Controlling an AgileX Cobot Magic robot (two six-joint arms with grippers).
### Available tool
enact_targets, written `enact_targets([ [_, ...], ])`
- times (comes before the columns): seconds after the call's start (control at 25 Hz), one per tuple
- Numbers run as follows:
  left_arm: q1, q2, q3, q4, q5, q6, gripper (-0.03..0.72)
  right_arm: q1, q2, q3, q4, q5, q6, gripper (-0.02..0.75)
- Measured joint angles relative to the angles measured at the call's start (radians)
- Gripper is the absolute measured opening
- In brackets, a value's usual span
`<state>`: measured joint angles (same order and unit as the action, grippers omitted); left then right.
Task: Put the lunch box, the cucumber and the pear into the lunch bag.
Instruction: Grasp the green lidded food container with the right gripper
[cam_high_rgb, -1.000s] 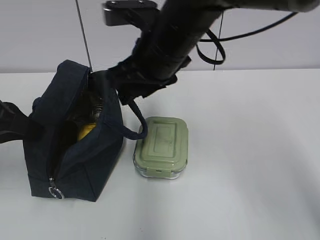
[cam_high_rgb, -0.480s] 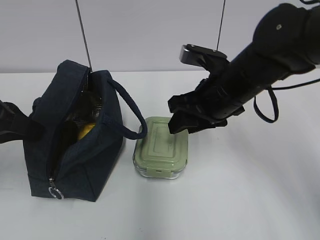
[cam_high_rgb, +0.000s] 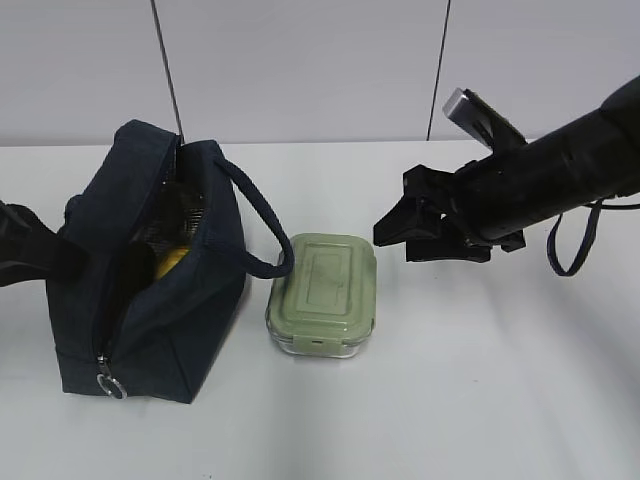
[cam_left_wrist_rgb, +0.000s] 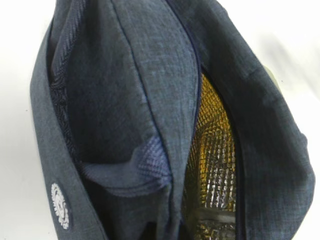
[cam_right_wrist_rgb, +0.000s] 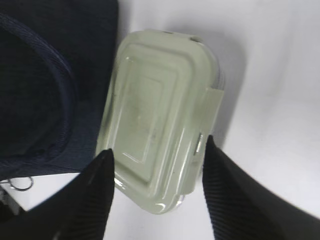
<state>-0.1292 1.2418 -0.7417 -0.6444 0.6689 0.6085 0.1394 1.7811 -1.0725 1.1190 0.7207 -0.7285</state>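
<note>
The right arm has swung out of the lunch bag's mouth at the upper left of the exterior view, passed over the lunch box half a second ago, and now sits at the right of the frame, clear of both. The right gripper (cam_high_rgb: 425, 235) comes away empty with its jaws spread; in the right wrist view its 2 dark fingers (cam_right_wrist_rgb: 87, 192) frame the near end of the box without touching it.

The lunch box (cam_high_rgb: 322, 293) has not shifted. It rests flat on the white table (cam_high_rgb: 500, 400) at the centre of the exterior view, sage-green lid clipped on, just beside the right wall of the lunch bag (cam_high_rgb: 150, 300), with the bag's loop handle (cam_high_rgb: 262, 225) drooping against its upper left corner.

The bag stands open at the left, and a yellow shape deep inside, most likely the pear (cam_high_rgb: 170, 262), shows through the gap. The cucumber is not visible in any view; it may lie lower in the bag, but that cannot be told.

The left wrist view, pressed close, shows mostly navy fabric and the silvery lining (cam_left_wrist_rgb: 212, 165); the left gripper itself is shut, and its arm (cam_high_rgb: 25, 255) leans against the bag's left side.

By this reading, the box is the 1 item plainly left, and the right gripper looks lined up for it.
</note>
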Motion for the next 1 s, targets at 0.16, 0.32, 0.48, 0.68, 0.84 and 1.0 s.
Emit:
enact_targets([
  [0.16,0.0,0.0,0.0,0.0,0.0,0.0,0.001,-0.058,0.065,0.009,0.137,0.113,-0.119,0.477],
  [0.32,0.0,0.0,0.0,0.0,0.0,0.0,0.001,-0.085,0.146,0.009,0.189,0.168,-0.174,0.484],
  [0.48,0.0,0.0,0.0,0.0,0.004,0.0,0.001,-0.087,0.184,0.009,0.226,0.173,-0.225,0.486],
  [0.68,0.0,0.0,0.0,0.0,0.005,0.0,0.001,-0.087,0.21,0.009,0.268,0.175,-0.291,0.51],
  [0.84,0.0,0.0,0.0,0.0,0.006,0.0,0.001,-0.087,0.235,0.009,0.282,0.175,-0.308,0.603],
  [1.0,0.0,0.0,0.0,0.0,0.006,0.0,0.001,-0.087,0.246,0.009,0.309,0.175,-0.325,0.604],
])
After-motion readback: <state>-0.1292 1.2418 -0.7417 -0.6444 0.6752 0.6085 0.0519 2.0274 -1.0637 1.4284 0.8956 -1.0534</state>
